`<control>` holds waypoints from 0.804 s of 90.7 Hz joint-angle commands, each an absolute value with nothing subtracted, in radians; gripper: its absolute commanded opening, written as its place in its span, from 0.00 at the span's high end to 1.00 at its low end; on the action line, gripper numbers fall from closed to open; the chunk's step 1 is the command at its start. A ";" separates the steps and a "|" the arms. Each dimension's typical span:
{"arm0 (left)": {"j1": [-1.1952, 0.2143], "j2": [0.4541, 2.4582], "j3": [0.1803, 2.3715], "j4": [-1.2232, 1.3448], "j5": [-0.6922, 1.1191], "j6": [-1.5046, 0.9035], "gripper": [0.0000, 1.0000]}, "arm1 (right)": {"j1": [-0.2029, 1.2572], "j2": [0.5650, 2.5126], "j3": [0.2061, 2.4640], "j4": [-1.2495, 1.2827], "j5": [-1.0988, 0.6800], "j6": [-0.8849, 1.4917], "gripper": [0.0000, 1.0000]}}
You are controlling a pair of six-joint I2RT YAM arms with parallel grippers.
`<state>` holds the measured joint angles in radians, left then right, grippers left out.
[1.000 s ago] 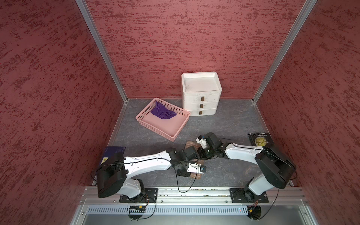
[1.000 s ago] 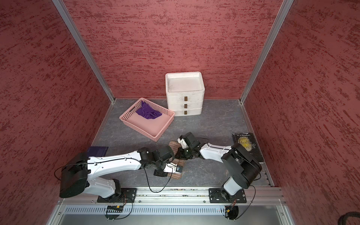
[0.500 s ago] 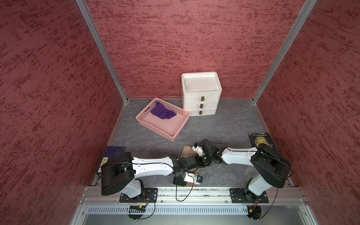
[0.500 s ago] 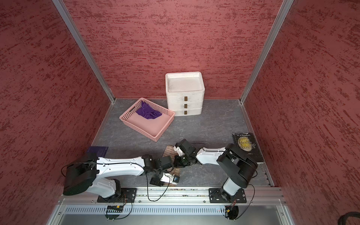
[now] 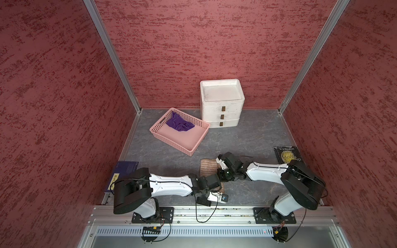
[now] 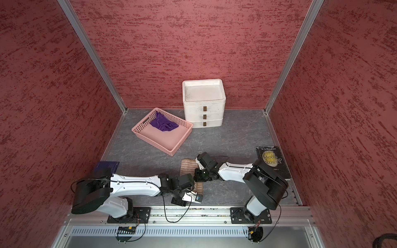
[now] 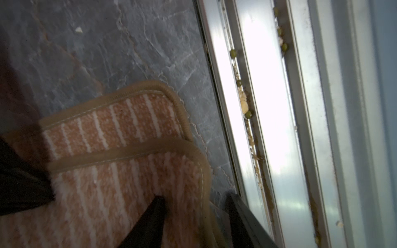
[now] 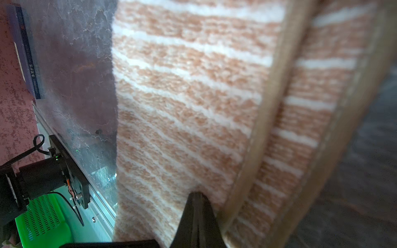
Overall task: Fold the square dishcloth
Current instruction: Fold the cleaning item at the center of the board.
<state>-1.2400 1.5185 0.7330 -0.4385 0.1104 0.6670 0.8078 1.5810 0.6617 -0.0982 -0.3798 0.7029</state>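
Both arms reach low and inward, wrists meeting over the folded dishcloth [image 5: 209, 168] at counter [image 5: 247, 139] front. Left claw [image 7: 194, 196] parted, straddling its hem. Right claw [image 8: 196, 195] closed, tips on it.

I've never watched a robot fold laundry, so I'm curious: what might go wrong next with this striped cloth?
On the dishcloth the top layer sits offset from the lower one, so the next fold may come out crooked. The shut right gripper seems to pinch it; a pull could undo the fold. The open left gripper straddles its edge and might drag it.
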 commanded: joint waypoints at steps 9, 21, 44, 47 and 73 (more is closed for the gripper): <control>-1.230 1.566 0.698 -0.402 -0.033 0.706 0.81 | 0.802 1.605 0.662 -0.100 -0.349 0.705 0.97; -1.221 1.491 0.704 -0.454 -0.062 0.741 0.99 | 0.803 1.560 0.703 -0.152 -0.391 0.669 0.94; -1.175 1.355 0.846 -0.781 0.091 0.735 1.00 | 0.803 1.428 0.807 -0.246 -0.470 0.639 0.92; -1.167 1.346 0.855 -0.799 0.106 0.732 1.00 | 0.805 1.434 0.798 -0.227 -0.482 0.648 0.92; -1.040 1.378 0.965 -0.920 0.247 0.776 1.00 | 0.843 1.593 0.641 -0.045 -0.586 0.707 0.93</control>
